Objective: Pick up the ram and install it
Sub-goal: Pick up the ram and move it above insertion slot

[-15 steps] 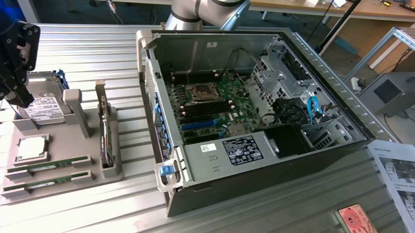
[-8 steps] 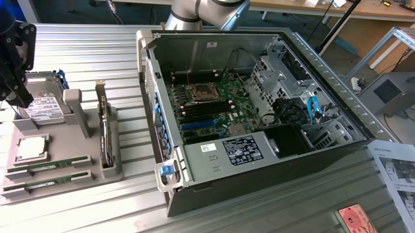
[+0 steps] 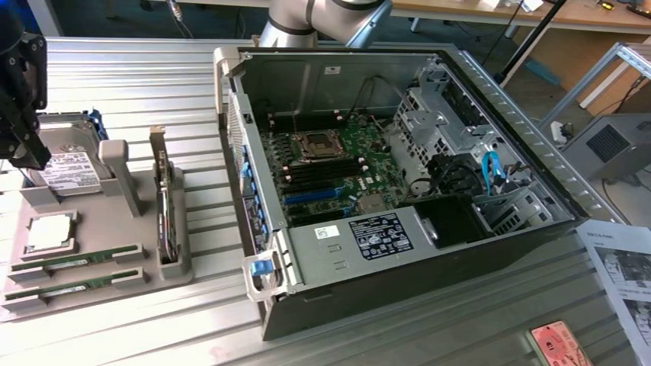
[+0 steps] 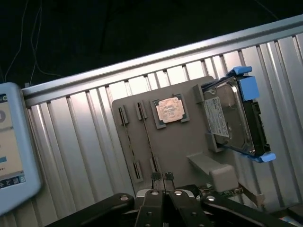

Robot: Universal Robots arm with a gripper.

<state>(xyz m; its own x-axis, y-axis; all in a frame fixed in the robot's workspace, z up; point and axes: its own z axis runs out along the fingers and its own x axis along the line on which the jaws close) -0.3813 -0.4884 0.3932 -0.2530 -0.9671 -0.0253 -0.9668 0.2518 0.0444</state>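
Observation:
Two ram sticks (image 3: 76, 260) (image 3: 69, 283), thin green boards with pale labels, stand on edge in the holders of a grey tray (image 3: 102, 293) at the exterior view's left. From the wrist they appear edge-on as two thin lines (image 4: 130, 144) (image 4: 147, 139). My gripper (image 3: 30, 156) (image 4: 162, 176) hangs high above the tray's far end, near the hard drive, apart from both sticks. Its fingertips are together with nothing between them. The motherboard's black memory slots (image 3: 328, 172) lie inside the open computer case (image 3: 336, 263).
The tray also carries a square silver processor (image 3: 51, 232) (image 4: 169, 109), a hard drive in blue rails (image 3: 66, 164) (image 4: 232, 116) and an upright expansion card (image 3: 163, 206). A screen's pale edge (image 4: 12, 151) is beside the table. Papers (image 3: 623, 267) lie at the exterior view's right.

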